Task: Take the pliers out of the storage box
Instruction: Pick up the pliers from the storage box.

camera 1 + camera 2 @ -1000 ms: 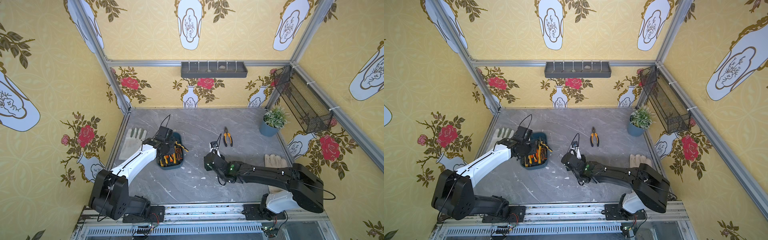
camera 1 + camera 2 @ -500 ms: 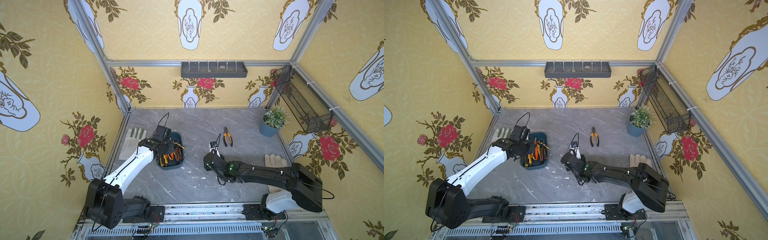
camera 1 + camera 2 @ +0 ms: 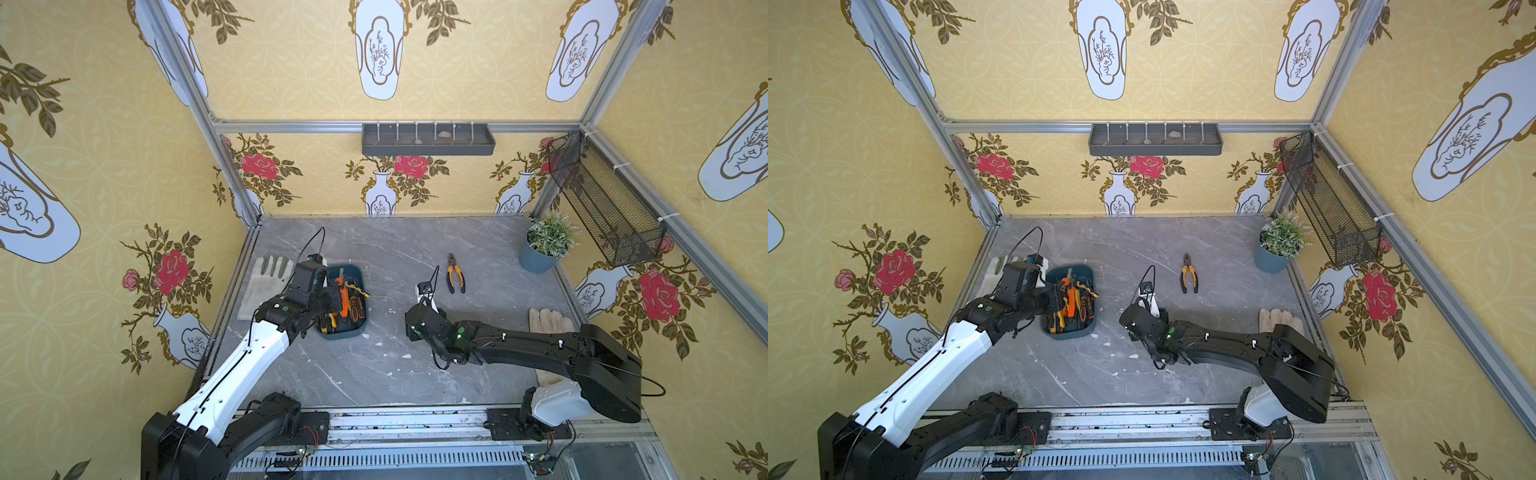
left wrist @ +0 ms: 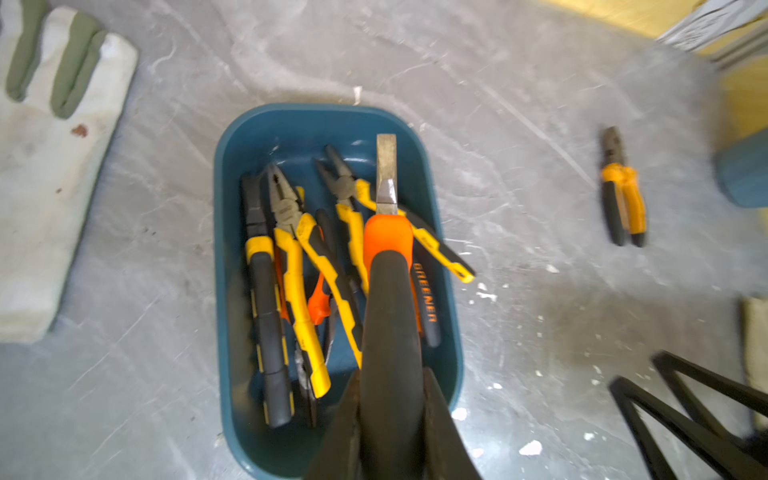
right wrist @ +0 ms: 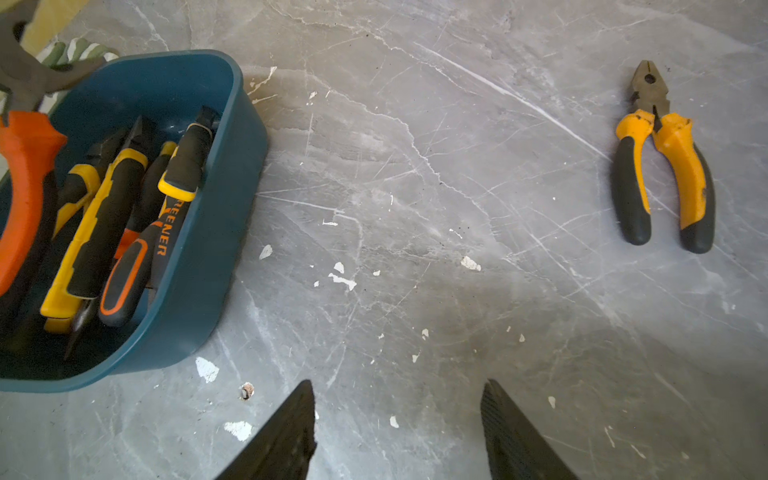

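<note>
**A:** What is seen nearest the base?

**B:** The left gripper (image 4: 390, 374) is clamped narrowly on the orange-and-black handles of the held pliers (image 4: 388, 249). Nothing else is caught between the fingers.

**A:** How is that pair laid?

**B:** Its long axis is kept in line with the fingers. The flat nose is pointed away from the wrist, along the length of the storage box (image 4: 228, 299) underneath. It appears to be raised above the rim, though how far cannot be told.

**A:** And inside?

**B:** The other pliers (image 4: 291, 266) are heaped lengthwise, handles crossed. One yellow-edged handle is seen jutting over the rim.

**A:** The other arm?

**B:** The right gripper (image 5: 397, 384) is spread open and empty over bare table (image 5: 415, 187), beside the box.

**A:** Farther out?

**B:** The lone pliers (image 5: 660, 166) are laid flat, well apart from the box.

**A:** What is the coming move turned on?

**B:** A sideways carry is judged likely. Bare table is found toward the right arm's side, between box and lone pliers. The right arm is the nearer one.
</note>
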Tool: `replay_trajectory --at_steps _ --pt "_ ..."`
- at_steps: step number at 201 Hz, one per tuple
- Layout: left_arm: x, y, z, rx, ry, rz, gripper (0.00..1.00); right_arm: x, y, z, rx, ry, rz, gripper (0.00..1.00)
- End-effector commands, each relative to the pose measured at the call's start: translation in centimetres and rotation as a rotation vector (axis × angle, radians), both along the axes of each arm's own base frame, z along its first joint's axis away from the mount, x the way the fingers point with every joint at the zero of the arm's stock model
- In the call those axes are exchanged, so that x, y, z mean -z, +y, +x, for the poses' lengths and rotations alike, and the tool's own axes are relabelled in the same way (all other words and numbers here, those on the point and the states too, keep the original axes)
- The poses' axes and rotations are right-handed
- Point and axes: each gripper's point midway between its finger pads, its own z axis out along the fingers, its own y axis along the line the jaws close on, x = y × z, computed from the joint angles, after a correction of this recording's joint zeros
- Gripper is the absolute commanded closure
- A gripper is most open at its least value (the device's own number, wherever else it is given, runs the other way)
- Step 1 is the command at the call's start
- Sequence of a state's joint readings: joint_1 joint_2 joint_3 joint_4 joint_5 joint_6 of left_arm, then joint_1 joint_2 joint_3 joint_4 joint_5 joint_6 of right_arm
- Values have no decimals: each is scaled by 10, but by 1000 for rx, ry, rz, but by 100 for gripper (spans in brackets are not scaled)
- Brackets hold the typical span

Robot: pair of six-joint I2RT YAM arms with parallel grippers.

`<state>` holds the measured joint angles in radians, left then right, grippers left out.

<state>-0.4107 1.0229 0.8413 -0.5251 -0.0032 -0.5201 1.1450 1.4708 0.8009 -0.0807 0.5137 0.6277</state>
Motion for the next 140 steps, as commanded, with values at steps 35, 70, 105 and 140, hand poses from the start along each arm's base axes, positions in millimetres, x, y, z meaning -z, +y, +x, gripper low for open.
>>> replay_trajectory --at_steps 35,70,105,140 --pt "-40 -50 -10 220 -173 -295 100 -4 9 -1 -61 16 30 36" --pt "-46 -68 -17 303 -178 -414 100 -18 18 -7 -136 29 102 37" --pt "-52 -70 -22 336 -189 -485 100 -40 9 -10 -155 38 216 37" --pt "-44 -66 -16 301 -153 -623 100 -71 -13 1 -69 135 342 37"
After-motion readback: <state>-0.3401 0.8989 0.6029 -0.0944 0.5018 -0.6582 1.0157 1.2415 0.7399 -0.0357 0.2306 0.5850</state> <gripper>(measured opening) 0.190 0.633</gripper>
